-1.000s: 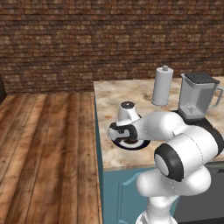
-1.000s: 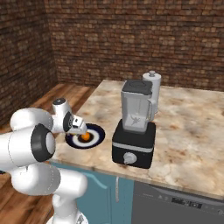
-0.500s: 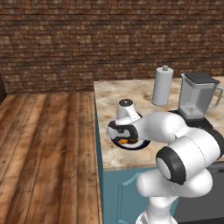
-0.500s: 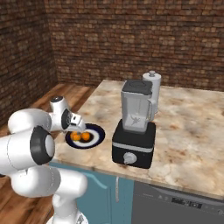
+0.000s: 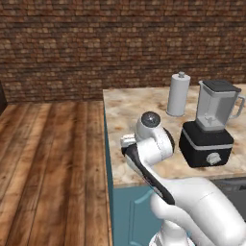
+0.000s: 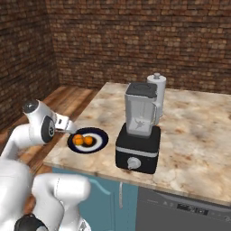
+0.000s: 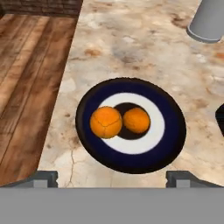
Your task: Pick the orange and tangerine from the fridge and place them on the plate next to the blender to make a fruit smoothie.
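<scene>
Two fruits are sitting side by side on the plate (image 7: 174,131), which is lying just left of the blender (image 6: 138,135) on the counter (image 6: 194,135), the orange (image 7: 106,122) touching the smaller tangerine (image 7: 136,120), while the gripper (image 7: 112,177) is hovering above with jaws apart.

No readable text, labels, brands or numbers on anything in view.
</scene>
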